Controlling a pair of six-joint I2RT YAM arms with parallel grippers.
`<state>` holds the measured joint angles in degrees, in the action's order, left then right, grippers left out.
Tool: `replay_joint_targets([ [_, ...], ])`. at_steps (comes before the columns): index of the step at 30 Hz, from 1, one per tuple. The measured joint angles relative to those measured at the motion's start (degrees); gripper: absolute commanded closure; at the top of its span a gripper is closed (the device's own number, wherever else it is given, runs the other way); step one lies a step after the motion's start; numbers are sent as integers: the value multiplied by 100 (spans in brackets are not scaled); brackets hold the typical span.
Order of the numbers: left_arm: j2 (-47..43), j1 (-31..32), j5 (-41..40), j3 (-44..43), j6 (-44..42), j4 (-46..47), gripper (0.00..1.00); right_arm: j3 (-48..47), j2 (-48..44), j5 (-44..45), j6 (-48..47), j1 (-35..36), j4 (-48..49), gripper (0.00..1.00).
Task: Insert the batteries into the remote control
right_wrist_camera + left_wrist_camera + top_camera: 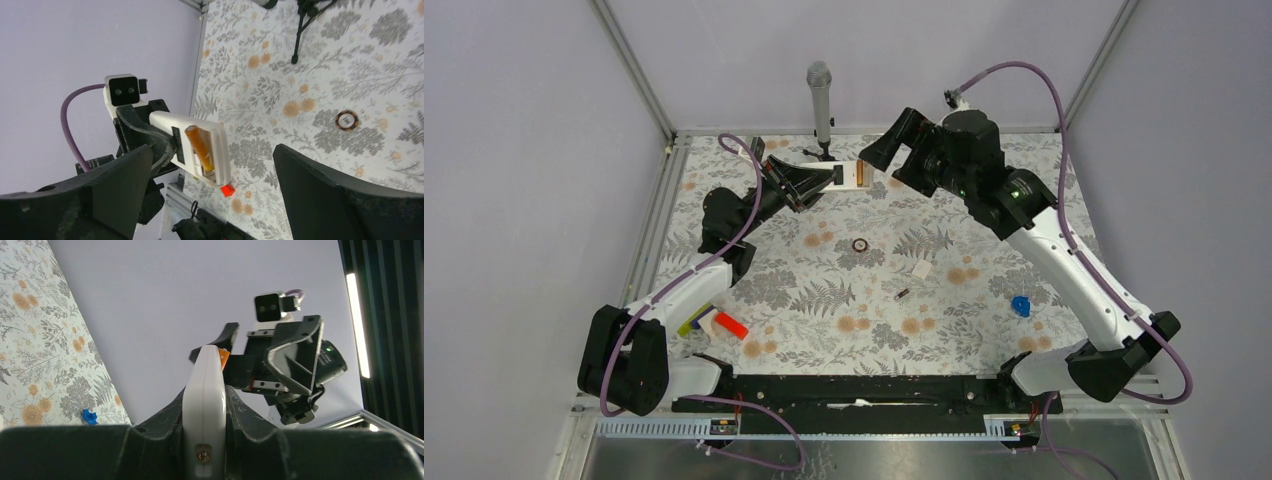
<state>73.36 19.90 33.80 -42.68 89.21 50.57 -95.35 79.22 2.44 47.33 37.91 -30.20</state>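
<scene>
My left gripper (822,180) is shut on the remote control (848,175) and holds it in the air at the back of the table. In the left wrist view the remote's white edge (204,405) sits clamped between the jaws. In the right wrist view the remote's white back (196,141) faces me with its compartment open and one orange battery (200,148) lying in it. My right gripper (887,164) is open and empty, just right of the remote and not touching it. A second battery (902,294) lies on the floral cloth.
A dark ring (860,245) and a small white piece (921,270) lie mid-table. A blue object (1021,306) sits at the right. A red-and-white block with a yellow-green piece (714,322) sits near the left arm. A microphone on a stand (820,95) is at the back.
</scene>
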Motion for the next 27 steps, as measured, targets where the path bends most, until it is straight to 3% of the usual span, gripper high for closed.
replay_joint_targets([
  [18, 0, 0, 2, -46, -4, -116, 100, 1211, 7, -1685, 2127, -507, 1565, 1],
  [27, 0, 0, 2, -46, -7, -116, 100, 1633, 7, -1926, 2887, -544, 1993, 13],
])
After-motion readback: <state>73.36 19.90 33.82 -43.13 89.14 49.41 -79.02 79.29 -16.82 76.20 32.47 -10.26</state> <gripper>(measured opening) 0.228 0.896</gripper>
